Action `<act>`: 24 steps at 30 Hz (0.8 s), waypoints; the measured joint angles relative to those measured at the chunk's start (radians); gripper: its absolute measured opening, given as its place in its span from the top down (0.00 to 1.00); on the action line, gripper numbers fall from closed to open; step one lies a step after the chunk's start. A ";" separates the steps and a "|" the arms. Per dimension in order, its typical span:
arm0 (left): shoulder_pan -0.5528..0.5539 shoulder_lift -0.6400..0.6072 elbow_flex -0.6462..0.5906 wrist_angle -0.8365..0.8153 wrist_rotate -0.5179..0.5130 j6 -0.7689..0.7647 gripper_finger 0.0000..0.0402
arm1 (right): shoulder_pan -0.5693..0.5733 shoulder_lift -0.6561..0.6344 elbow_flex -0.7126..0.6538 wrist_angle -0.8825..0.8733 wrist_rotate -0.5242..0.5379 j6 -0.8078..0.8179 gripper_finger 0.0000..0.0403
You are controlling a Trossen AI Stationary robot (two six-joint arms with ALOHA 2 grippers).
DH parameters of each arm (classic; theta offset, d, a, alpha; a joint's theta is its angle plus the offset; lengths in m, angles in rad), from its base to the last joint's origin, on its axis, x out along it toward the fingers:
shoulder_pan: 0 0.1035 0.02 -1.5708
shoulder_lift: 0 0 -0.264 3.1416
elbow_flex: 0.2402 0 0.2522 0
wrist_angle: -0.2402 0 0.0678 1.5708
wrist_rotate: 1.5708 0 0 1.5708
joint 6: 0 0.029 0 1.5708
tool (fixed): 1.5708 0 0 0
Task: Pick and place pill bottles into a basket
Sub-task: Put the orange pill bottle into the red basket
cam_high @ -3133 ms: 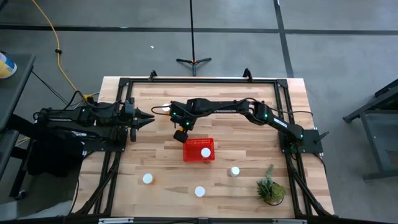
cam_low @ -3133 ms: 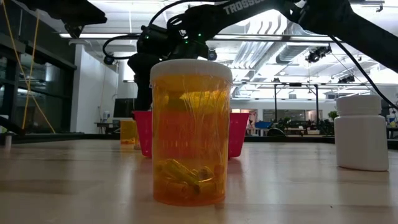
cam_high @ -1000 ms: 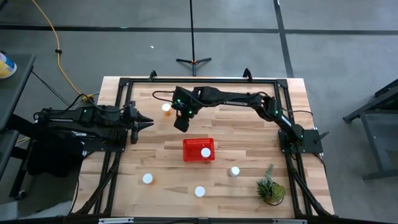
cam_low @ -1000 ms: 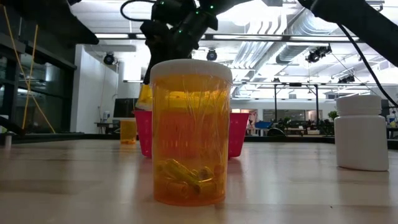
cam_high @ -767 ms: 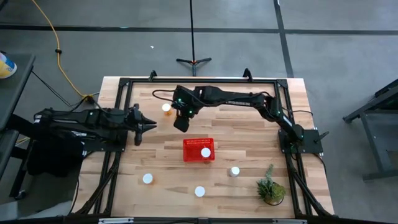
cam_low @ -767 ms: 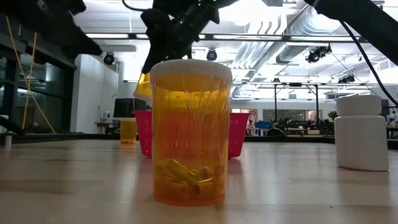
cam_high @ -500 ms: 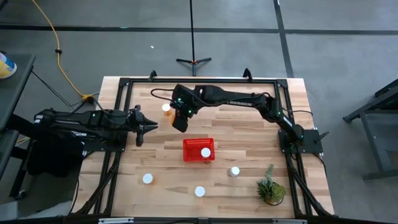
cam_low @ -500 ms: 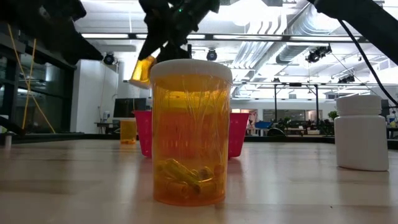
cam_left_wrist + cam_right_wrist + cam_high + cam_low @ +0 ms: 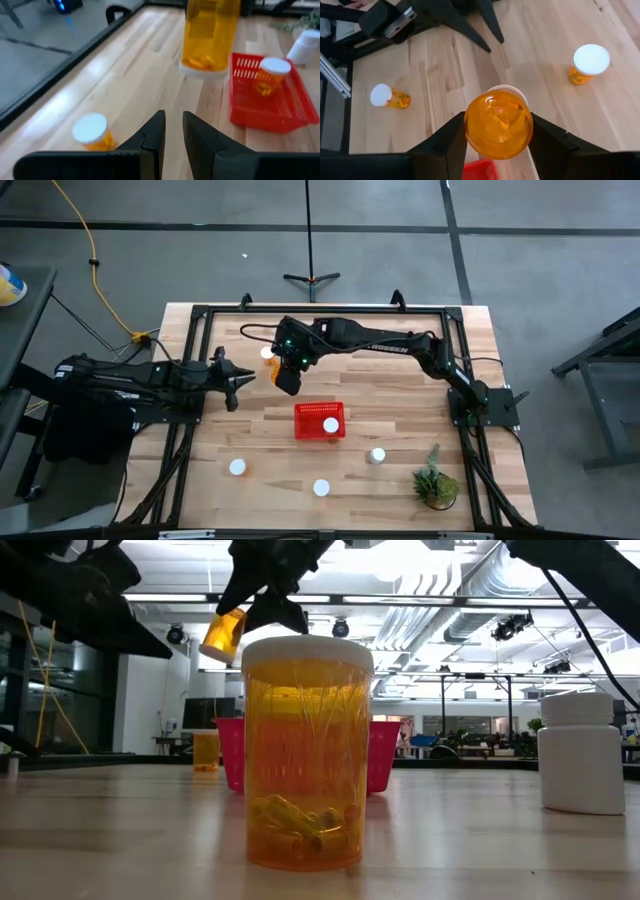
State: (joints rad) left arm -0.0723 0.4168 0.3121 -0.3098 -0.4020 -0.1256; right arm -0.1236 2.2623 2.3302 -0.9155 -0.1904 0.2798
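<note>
You've got a red mesh basket [image 9: 320, 421] on pale striped wood table [image 9: 400, 480]; bottles [image 9: 307, 752] are translucent orange with white caps; one bottle [image 9: 581, 752] all white; plant [image 9: 436, 480] green; arms black.

One camera looks straight down on the bench [image 9: 400, 410]; one sits level at its surface; both wrist cameras share the lifted bottle [image 9: 498, 124].

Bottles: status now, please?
Right end effector shut on a bottle, held in the air, cap down. Left end effector part open, empty, close by. One bottle in basket.
</note>
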 joint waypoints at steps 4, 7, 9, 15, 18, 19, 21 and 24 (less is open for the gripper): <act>0.000 0.000 -0.004 0.033 0.027 0.020 0.74 | 0.002 0.000 0.000 0.001 0.010 0.004 0.57; 0.000 0.001 -0.004 0.026 0.038 0.017 0.74 | 0.002 0.000 0.000 0.001 0.009 0.007 0.57; 0.000 0.004 -0.004 0.027 0.059 0.014 0.74 | 0.002 0.000 0.000 0.000 0.009 0.007 0.57; 0.000 0.016 -0.004 0.028 0.084 -0.016 0.73 | 0.002 0.000 0.000 0.000 0.009 0.008 0.57; 0.000 0.028 -0.004 0.030 0.104 -0.014 0.65 | 0.004 0.000 0.000 0.000 0.007 0.008 0.56; 0.000 0.036 -0.004 0.030 0.104 -0.014 0.61 | 0.004 0.000 0.000 0.000 0.007 0.008 0.56; 0.000 0.053 -0.004 0.031 0.067 -0.012 0.53 | 0.006 0.000 0.000 -0.001 0.006 0.008 0.57; 0.000 0.083 -0.004 0.050 -0.024 -0.014 0.39 | 0.007 0.000 0.000 -0.001 0.005 0.008 0.57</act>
State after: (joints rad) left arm -0.0719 0.4994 0.3080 -0.2598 -0.4257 -0.1394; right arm -0.1169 2.2623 2.3299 -0.9161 -0.1856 0.2874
